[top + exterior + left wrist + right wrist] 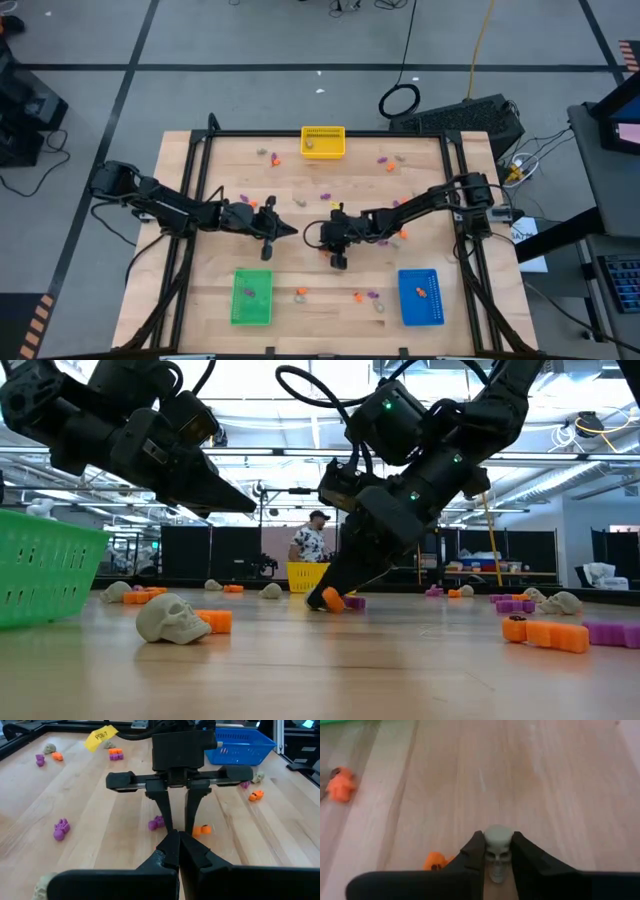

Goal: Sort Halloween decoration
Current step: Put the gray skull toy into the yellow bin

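Tiny orange, purple and pale grey decorations lie scattered over the wooden table [300,270]. My right gripper [314,235] is down at the table's middle, part open around a small grey skull [497,842]. An orange trinket [436,861] lies just beside its fingers, and shows in the low view as the orange trinket [332,600]. My left gripper [291,230] is shut and holds nothing. It hovers just left of the right gripper, tip to tip with it, and shows as my left gripper [179,845] in its own wrist view. My right gripper pinches the grey skull by its two sides [487,851] between its two fingers. The skull's rounded crown [498,834] sticks out past the fingertips. The fingers slant down from the table's right, with their tips [322,598] at the table top.
A yellow bin [323,142] stands at the far edge. A green bin [251,297] stands near left and a blue bin [420,297] near right. A purple trinket [156,823] lies close to the right gripper. A skull [170,618] and orange pieces lie near the front.
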### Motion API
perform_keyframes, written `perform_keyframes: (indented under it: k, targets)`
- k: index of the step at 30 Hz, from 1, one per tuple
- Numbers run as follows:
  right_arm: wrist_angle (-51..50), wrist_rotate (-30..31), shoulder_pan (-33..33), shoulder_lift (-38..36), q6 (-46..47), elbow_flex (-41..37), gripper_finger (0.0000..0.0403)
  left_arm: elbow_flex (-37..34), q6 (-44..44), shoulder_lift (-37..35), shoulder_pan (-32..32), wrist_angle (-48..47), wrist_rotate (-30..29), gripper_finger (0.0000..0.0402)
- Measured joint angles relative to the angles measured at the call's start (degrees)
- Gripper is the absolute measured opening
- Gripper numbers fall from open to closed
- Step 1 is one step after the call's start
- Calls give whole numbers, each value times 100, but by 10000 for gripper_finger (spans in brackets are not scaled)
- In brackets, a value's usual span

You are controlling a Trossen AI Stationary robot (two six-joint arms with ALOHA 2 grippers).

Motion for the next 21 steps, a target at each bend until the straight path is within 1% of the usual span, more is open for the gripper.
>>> perform_keyframes:
  k: [3,7,11,13,17,21]
  targets:
    - [-33,-88,0,-200,-4,-8,49,0,0,0,0,-7,0,2]
    - [-119,-100,-31,-653,-6,9,53,0,0,0,0,-6,0,2]
    - [-412,-9,-187,-1147,-8,25,52,0,7,0,0,-4,0,2]
    - [-733,22,-331,-1394,-15,118,52,0,5,0,0,-4,0,2]
    - [-1632,429,-732,-1590,-292,678,52,0,16,0,0,-1,0,2]
    - [-2316,601,-1366,-1513,-639,1438,52,2,20,0,0,8,0,2]
